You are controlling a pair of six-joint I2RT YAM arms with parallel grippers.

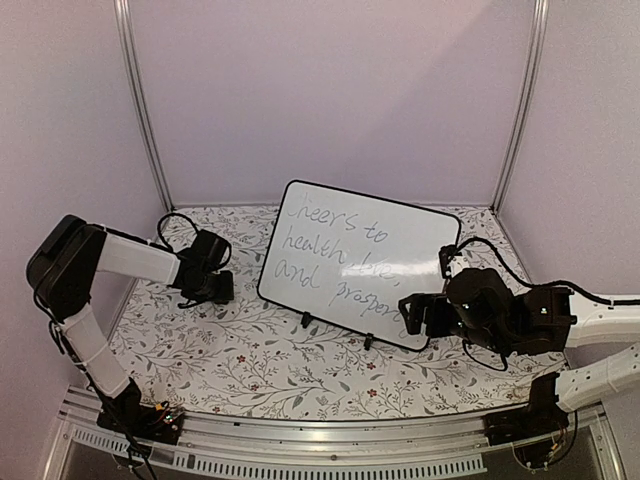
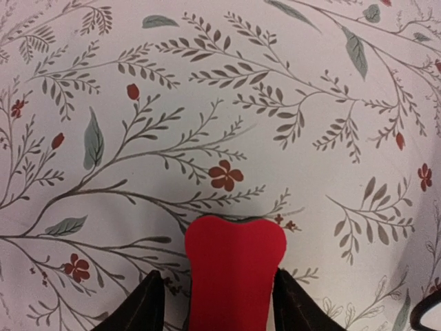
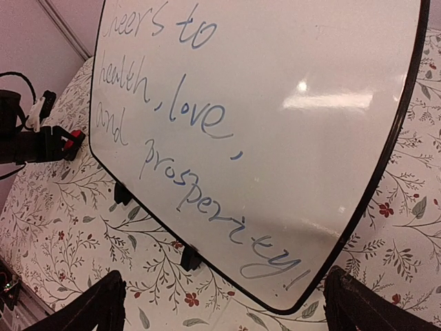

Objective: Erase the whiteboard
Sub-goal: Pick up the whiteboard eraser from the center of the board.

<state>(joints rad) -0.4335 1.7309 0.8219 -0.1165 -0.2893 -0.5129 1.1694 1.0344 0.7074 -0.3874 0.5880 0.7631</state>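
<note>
**Operator:** Report end-effector status.

**Arm:** My left gripper [image 2: 218,277] is closing on the red eraser [image 2: 234,258] between its fingers, close over the table [image 1: 250,360], left of the whiteboard [image 1: 360,262] and not touching it. My right gripper [image 3: 225,274] is standing wide open at the board's lower right corner, holding nothing.

**Operator:** Hazards?

**Arm:** The whiteboard is leaning on small feet [image 3: 189,258] at mid-table, with its writing [image 3: 207,117] intact. I am judging that wiping pressure may slide or tip the unbraced board. Once squeezed, the eraser may also twist out of my grip.
</note>
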